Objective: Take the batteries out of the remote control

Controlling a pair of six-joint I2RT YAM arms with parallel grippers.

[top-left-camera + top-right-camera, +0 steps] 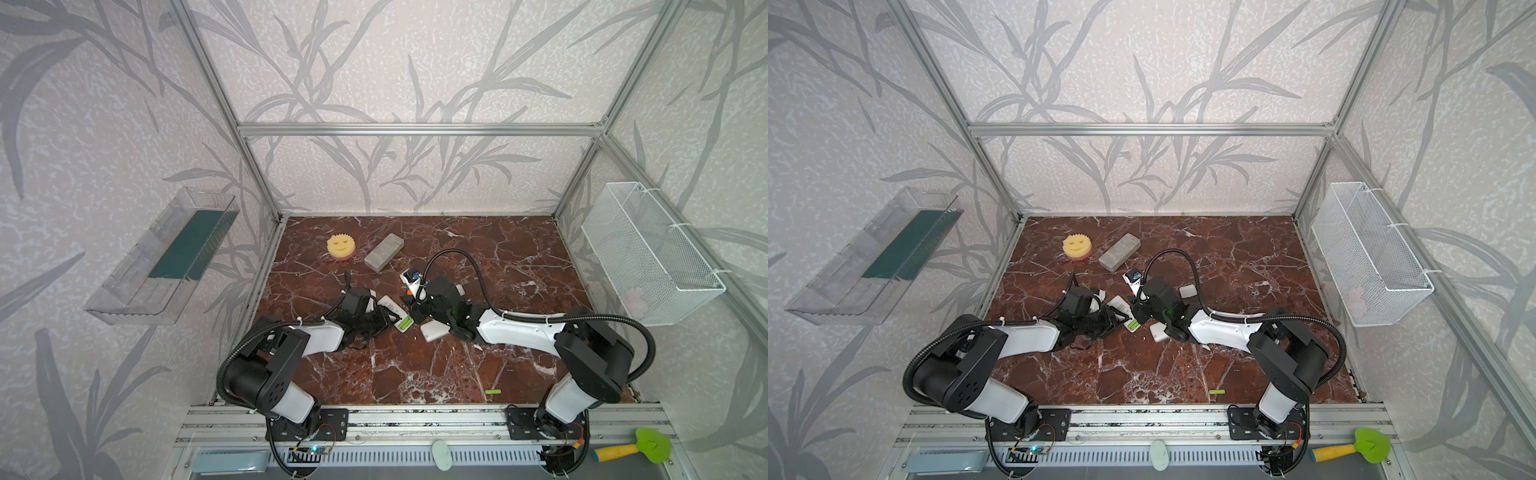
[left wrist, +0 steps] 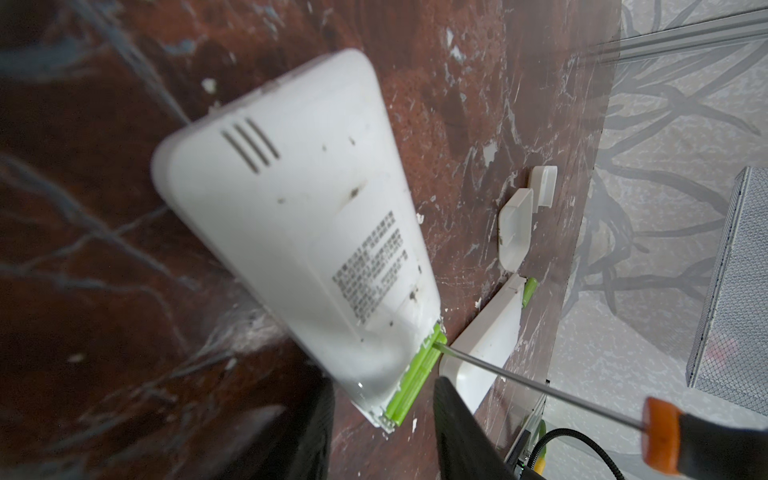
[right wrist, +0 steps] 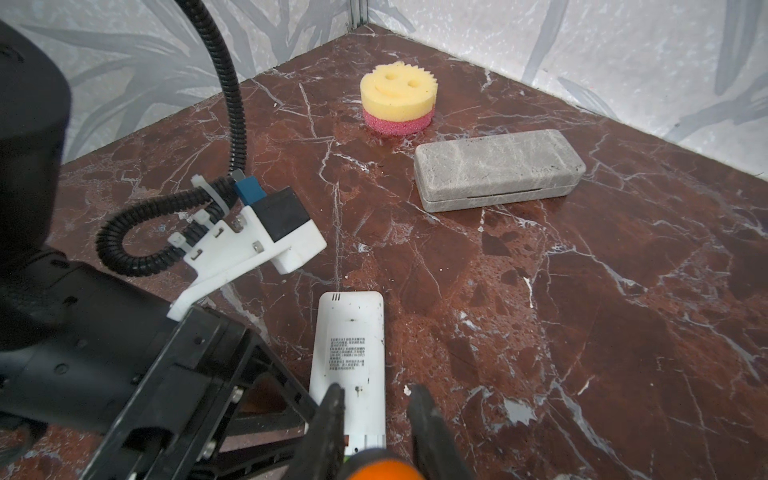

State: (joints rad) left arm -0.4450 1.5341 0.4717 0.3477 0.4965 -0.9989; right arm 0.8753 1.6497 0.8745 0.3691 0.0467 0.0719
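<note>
Orange-handled screwdriver (image 2: 660, 432) tight in right fingers (image 3: 332, 419), smooth white remote (image 2: 291, 216) on the marble by left fingers (image 2: 457, 419)

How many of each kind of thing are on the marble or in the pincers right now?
Batteries: 4, two in the remote by the left fingers, one beside the other remote, one near the front edge
Remotes: 2
Loose white covers: 2
Sponge: 1
Grey case: 1
Screwdriver: 1
Total: 11
</note>
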